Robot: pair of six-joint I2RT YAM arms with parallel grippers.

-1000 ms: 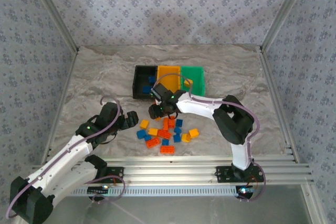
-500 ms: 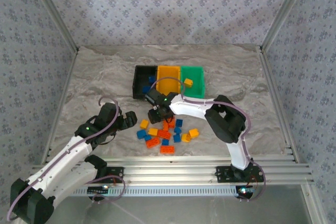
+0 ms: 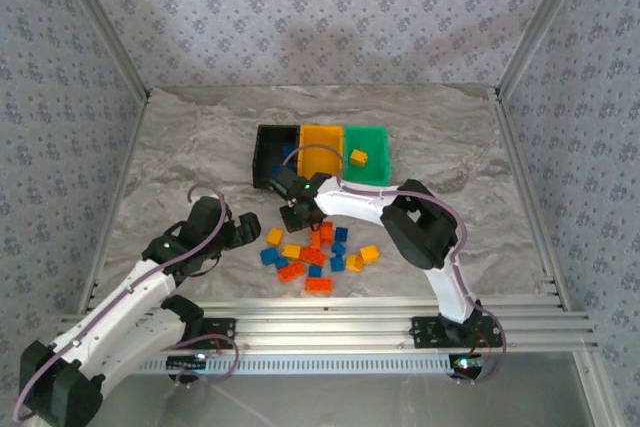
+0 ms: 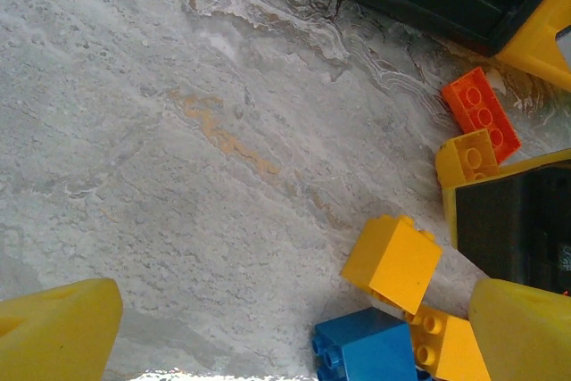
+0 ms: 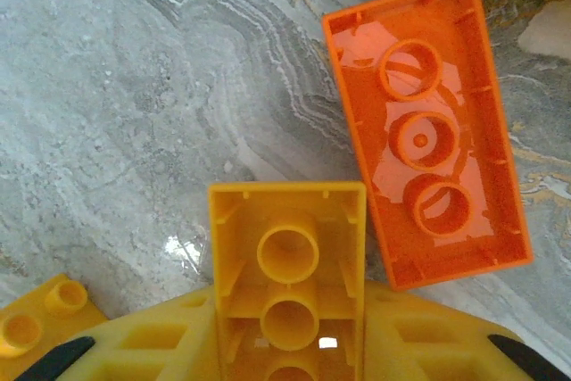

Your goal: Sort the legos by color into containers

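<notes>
Jaws of the right gripper (image 3: 297, 212) clench a yellow lego (image 5: 287, 260), likely bound for the green bin (image 3: 376, 169); the left gripper (image 4: 290, 335) hangs agape, empty.

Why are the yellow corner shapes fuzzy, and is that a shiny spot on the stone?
Left wrist view: the jaws of the left gripper sit too close to focus. Right wrist view: a white glare on the marble table beside the yellow brick.

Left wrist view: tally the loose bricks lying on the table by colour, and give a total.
yellow bricks: 2
orange brick: 1
blue bricks: 2
Total: 5
</notes>
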